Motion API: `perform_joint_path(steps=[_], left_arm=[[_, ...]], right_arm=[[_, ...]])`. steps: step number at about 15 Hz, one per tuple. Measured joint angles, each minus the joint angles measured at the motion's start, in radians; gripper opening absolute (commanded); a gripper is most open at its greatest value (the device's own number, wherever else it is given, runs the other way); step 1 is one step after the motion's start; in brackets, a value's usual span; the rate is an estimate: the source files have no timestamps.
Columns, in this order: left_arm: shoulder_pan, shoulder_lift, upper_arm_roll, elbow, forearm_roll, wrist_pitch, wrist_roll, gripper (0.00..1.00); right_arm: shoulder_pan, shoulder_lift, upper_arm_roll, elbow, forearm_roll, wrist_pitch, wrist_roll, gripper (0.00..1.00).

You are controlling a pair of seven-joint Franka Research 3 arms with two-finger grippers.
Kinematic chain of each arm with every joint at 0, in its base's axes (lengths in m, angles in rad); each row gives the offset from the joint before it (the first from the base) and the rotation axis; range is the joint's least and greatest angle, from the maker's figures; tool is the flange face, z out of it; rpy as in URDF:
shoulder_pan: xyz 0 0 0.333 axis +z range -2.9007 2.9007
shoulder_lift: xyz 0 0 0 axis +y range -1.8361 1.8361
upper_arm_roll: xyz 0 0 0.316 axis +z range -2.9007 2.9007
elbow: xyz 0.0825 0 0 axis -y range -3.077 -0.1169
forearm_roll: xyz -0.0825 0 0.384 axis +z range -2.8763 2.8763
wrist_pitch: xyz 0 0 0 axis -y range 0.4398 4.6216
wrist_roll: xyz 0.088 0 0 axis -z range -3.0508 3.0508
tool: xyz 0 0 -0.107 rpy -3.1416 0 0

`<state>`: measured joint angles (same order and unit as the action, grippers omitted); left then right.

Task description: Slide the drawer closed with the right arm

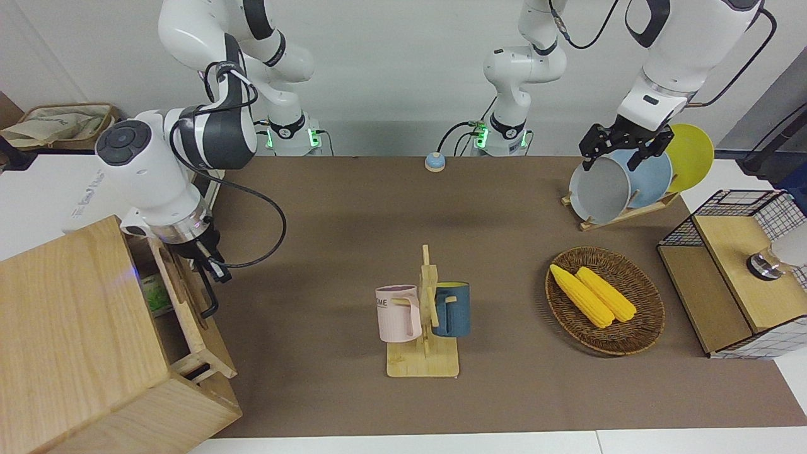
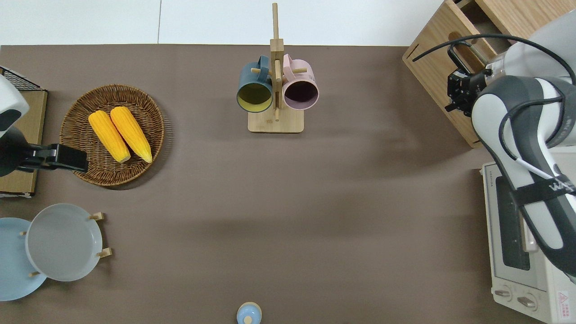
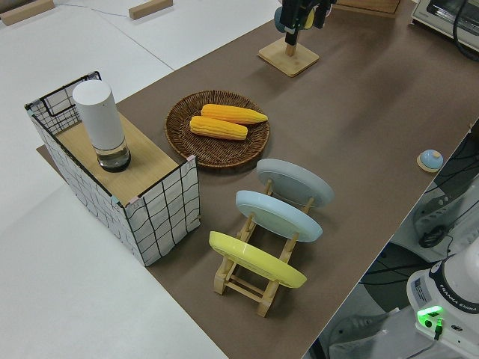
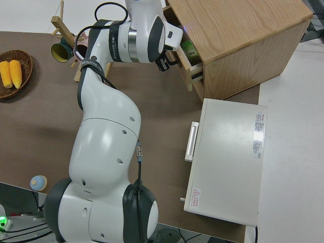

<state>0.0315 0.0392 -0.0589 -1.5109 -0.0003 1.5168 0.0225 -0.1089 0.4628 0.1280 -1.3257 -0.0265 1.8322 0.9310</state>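
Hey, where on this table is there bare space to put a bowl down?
Bare mat lies between the mug rack and the small blue bell. Crowded: the left arm's end, with the corn basket and plate rack.

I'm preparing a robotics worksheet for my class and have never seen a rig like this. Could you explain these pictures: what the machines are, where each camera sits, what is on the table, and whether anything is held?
Two white jointed robot arms work at a brown table. Each ends in a two-finger end effector.

The front view faces the arms from across the table. The overhead view looks straight down. Each side view looks down on one end of the table.

On the table are a mug rack with two mugs, a basket holding two corn cobs, a plate rack, a wire-mesh box, a toaster oven and a wooden cabinet.

The right end effector is at the black handle of the cabinet's drawer, which stands partly open. I cannot tell whether it grips the handle. The left arm is parked.
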Motion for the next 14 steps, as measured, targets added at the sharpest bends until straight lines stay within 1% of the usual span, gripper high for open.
perform_joint_path(steps=[1,3,5,7,10,14], left_arm=[[0.000,0.000,0.000,0.000,0.000,0.000,0.000,0.99],[0.000,0.000,0.000,0.000,0.000,0.000,0.000,1.00],[0.000,0.000,0.000,0.000,0.000,0.000,0.000,0.99],[0.000,0.000,0.000,0.000,0.000,0.000,0.000,0.99],[0.000,0.000,0.000,0.000,0.000,0.000,0.000,0.99],[0.000,0.000,0.000,0.000,0.000,0.000,0.000,0.99]], right_arm=[[-0.004,0.003,0.000,0.006,-0.001,0.001,-0.009,0.000],[-0.017,0.014,0.000,0.029,-0.008,0.001,-0.043,0.000],[-0.019,0.021,0.001,0.040,-0.058,0.001,-0.074,0.000],[-0.019,0.024,0.003,0.044,-0.081,0.002,-0.081,0.000],[-0.019,0.026,0.005,0.044,-0.081,0.020,-0.082,0.000],[-0.019,0.027,0.006,0.044,-0.081,0.025,-0.082,0.000]])
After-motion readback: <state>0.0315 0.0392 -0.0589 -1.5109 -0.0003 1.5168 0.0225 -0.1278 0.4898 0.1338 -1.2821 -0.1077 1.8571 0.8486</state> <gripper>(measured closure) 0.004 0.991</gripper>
